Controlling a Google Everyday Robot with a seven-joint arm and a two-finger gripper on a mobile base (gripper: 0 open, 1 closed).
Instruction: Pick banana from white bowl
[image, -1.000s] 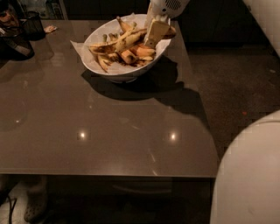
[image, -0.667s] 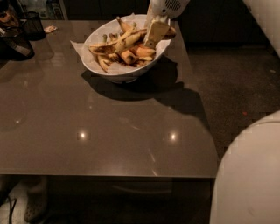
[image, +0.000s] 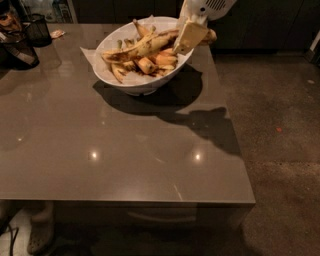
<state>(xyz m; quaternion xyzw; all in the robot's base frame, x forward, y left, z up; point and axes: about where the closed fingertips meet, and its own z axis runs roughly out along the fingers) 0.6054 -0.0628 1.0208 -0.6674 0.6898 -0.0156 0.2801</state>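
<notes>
The white bowl (image: 131, 80), lined with white paper, stands at the far right of the brown table and holds a pile of spotted bananas and small orange-brown fruit pieces. The long dull-yellow banana (image: 145, 47) lies across the top of the pile, and its dark right end sticks out over the bowl's right rim. My gripper (image: 192, 34) comes down from the top edge at that rim. Its cream-coloured finger (image: 186, 39) lies in front of the banana's right end, and it is shut on the banana there.
A black mesh basket (image: 38, 30) and a dark object (image: 17, 52) stand at the table's far left. The table's right edge (image: 235, 140) runs close to the bowl, with dark floor beyond it. A light shoe (image: 40, 232) lies under the front edge.
The gripper and the banana's right end have shifted slightly to the right. The bowl has not moved.
</notes>
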